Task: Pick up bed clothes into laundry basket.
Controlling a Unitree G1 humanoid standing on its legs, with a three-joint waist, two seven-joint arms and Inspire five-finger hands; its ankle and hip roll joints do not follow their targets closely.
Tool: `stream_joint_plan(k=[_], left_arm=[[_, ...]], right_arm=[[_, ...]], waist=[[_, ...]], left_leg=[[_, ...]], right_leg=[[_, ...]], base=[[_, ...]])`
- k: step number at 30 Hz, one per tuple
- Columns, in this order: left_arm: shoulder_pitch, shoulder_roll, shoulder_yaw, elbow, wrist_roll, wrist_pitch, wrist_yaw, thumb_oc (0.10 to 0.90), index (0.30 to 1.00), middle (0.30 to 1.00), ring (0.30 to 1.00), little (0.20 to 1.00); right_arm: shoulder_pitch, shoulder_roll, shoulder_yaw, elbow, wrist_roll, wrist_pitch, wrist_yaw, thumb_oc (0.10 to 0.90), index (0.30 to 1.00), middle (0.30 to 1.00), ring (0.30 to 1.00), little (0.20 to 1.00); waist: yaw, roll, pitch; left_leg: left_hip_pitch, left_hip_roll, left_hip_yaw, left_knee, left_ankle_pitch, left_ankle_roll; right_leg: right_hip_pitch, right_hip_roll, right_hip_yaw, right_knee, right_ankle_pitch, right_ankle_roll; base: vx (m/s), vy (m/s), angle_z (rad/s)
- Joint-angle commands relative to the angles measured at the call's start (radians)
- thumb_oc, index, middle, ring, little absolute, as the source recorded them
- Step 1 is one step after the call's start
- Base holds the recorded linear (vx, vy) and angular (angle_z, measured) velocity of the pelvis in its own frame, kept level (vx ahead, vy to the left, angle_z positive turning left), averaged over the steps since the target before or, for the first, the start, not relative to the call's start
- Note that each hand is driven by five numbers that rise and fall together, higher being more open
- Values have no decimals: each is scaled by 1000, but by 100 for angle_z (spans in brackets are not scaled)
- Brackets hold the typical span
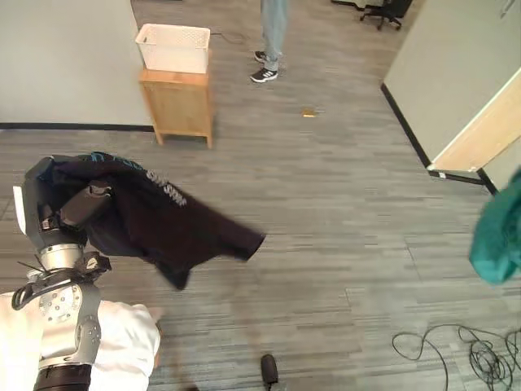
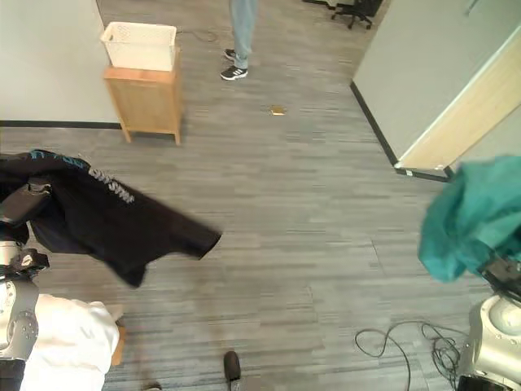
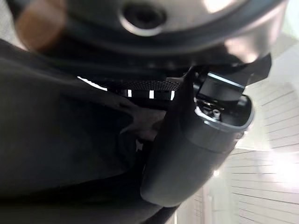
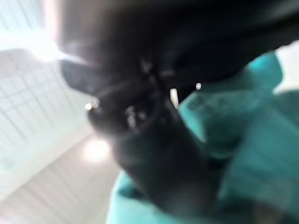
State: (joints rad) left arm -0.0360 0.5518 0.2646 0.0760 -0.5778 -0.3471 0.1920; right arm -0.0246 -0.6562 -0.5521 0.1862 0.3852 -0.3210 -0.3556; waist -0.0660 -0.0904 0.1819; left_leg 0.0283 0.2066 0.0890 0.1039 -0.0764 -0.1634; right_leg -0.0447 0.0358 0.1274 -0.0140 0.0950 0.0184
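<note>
The left hand [image 1: 77,210] grips a black shirt [image 1: 171,224] in the air, the right hand [image 4: 154,154] grips a teal cloth [image 2: 468,216], and the basket [image 1: 173,47] sits far off on a wooden stand [image 1: 179,106].

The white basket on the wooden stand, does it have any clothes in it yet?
None that I can see. The basket sits upright on the stand, and its inside shows only white from here.

The left hand [image 1: 81,208] is dark and blocky, its thumb [image 3: 196,144] a glossy black cylinder. Below the left hand, the left arm [image 1: 63,305] is silver-grey, with a ribbed ring and a round, screw-studded joint. The right arm [image 2: 498,330] is rounded silver-grey.
</note>
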Motion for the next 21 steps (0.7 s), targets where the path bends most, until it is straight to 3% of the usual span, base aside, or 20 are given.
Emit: stream_joint_plan(k=[1,2,3,4,9,12,13,15,18,19,21], left_arm=[[-55,91,106,-112,19,-115,27,400,300,300,300,300],[-53,91,106,-113,19,-115,27,400,300,300,300,300],[-57,90,99,-122,12,-108,13,400,300,300,300,300],[-62,87,91,-129,-3,-105,-4,400,300,300,300,300],[-55,75,72,-124,-8,-97,-19,400,300,300,300,300],[-44,73,73,-106,-18,-93,-19,400,300,300,300,300],[-46,-48,-94,40,77,-28,-77,400,300,300,300,300],[-53,-53,-108,59,78,-17,-89,400,300,300,300,300],[-38,-97,-133,76,62,-12,-94,400,300,300,300,300],[-33,-119,-151,82,29,1,-113,400,300,300,300,300],[-29,-117,-154,86,35,9,-120,400,300,300,300,300]], right_arm=[[-31,-108,13,-76,134,-107,107,400,300,300,300,300],[-30,-108,13,-75,137,-106,111,400,300,300,300,300],[-12,-85,65,-111,188,-78,186,400,300,300,300,300],[31,-39,65,-135,231,-70,220,400,300,300,300,300],[66,67,89,-189,211,-43,235,400,300,300,300,300],[56,69,113,-173,209,-26,236,400,300,300,300,300],[97,215,77,-160,74,-4,168,400,300,300,300,300],[120,224,72,-144,81,-2,177,400,300,300,300,300],[128,244,106,-145,115,-3,201,400,300,300,300,300],[99,196,140,-114,96,17,202,400,300,300,300,300],[89,178,144,-113,93,27,206,400,300,300,300,300]], waist=[[41,-3,-113],[41,-3,-117],[48,11,-111],[31,28,-115],[20,48,-125],[20,48,-124],[-38,137,15],[-40,119,-7],[-21,109,-29],[-7,109,-45],[-6,113,-52]], left_leg=[[-79,-29,-54,-26,105,45],[-72,-29,-52,-32,97,45],[-72,-61,-91,-78,104,48],[-54,-59,-65,-112,106,55],[-22,-80,-56,-159,108,62],[-13,-91,-43,-161,99,75],[-38,-192,-8,-153,97,134],[-33,-200,-16,-139,69,128],[-23,-198,-21,-133,64,127],[-15,-198,-11,-146,70,125],[-8,-197,-13,-153,73,124]], right_leg=[[14,-55,6,49,-154,92],[19,-56,6,47,-162,92],[10,-44,29,45,-146,91],[14,-37,28,37,-151,90],[21,-42,28,25,-144,99],[19,-51,39,26,-135,108],[-226,-26,85,367,-199,113],[-159,-35,92,169,-172,109],[-107,-45,94,132,-153,111],[-82,-60,73,96,-138,110],[-65,-60,69,76,-134,107]], base=[[-2,13,-32],[-69,50,-20],[-51,119,-20],[-87,112,-16],[-14,129,5],[1,102,-1],[89,72,1],[211,-113,-2],[140,-99,4],[158,-84,-10],[94,-50,-12]])
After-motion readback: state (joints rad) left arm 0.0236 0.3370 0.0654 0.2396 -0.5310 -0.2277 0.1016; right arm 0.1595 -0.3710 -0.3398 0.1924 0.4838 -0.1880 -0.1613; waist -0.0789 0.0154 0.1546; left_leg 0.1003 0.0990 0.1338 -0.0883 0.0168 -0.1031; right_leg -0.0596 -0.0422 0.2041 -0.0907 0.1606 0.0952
